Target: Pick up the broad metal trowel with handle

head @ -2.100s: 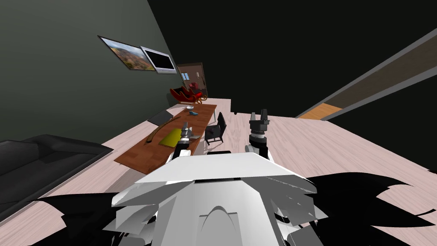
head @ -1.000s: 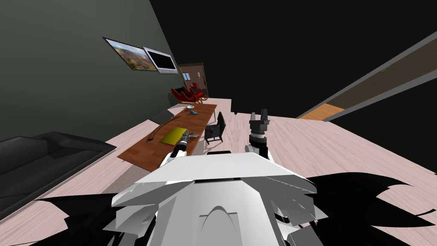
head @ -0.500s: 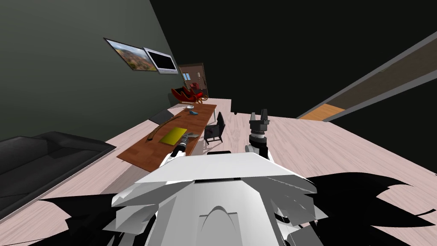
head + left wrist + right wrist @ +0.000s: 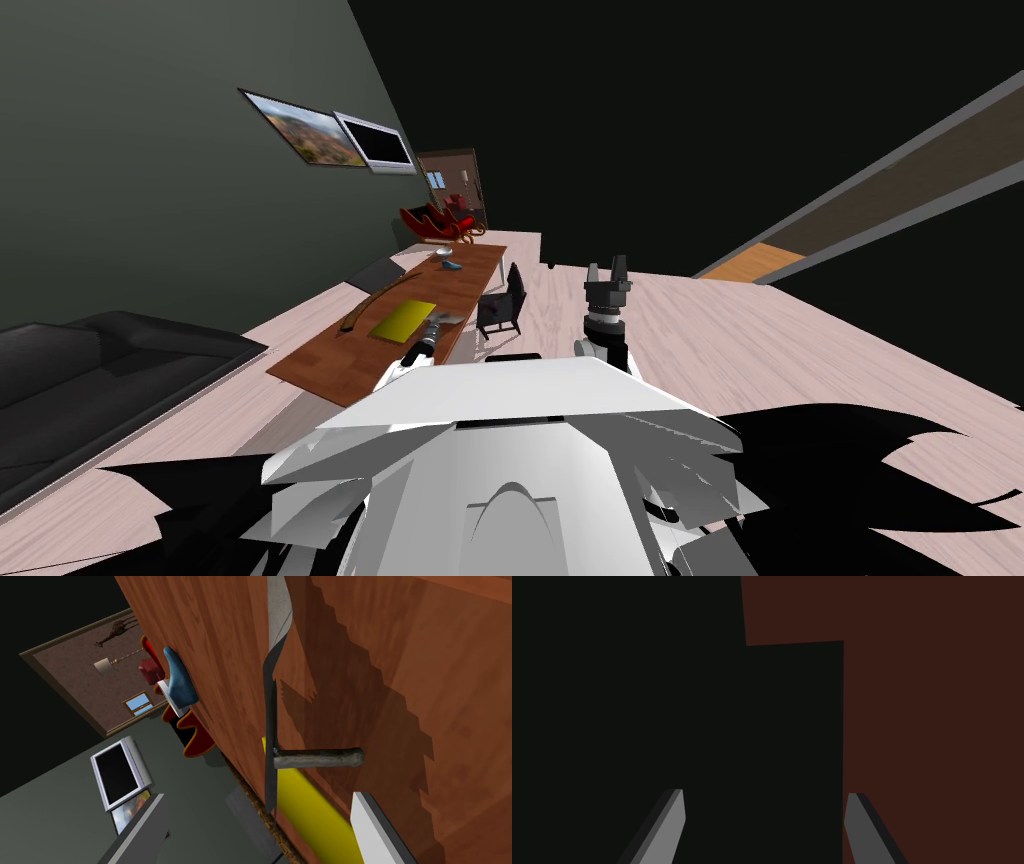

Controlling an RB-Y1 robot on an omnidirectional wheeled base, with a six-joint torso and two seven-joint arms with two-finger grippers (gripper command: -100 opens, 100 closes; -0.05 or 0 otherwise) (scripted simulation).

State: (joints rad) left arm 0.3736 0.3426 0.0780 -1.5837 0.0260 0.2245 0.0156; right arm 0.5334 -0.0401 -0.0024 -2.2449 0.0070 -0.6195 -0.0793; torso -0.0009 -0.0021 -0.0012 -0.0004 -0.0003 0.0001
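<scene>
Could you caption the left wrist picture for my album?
Open left gripper faces the grey trowel on a brown table, near a yellow sheet.

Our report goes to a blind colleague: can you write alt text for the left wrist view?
A grey trowel rests on a reddish-brown wooden table, blade edge-on and stubby handle sticking out, just ahead of the open left gripper. A yellow mat lies beside it.

Legible text, labels, brands, numbers, signs: none can be read.
Surfaces checked — framed landscape picture (image 4: 300, 128) on the wall, dark screen (image 4: 375, 143) beside it, yellow sheet (image 4: 405, 318) on the table (image 4: 330, 365), trowel (image 4: 300, 759). Each is plain — no characters or markings resolve on any of them.
</scene>
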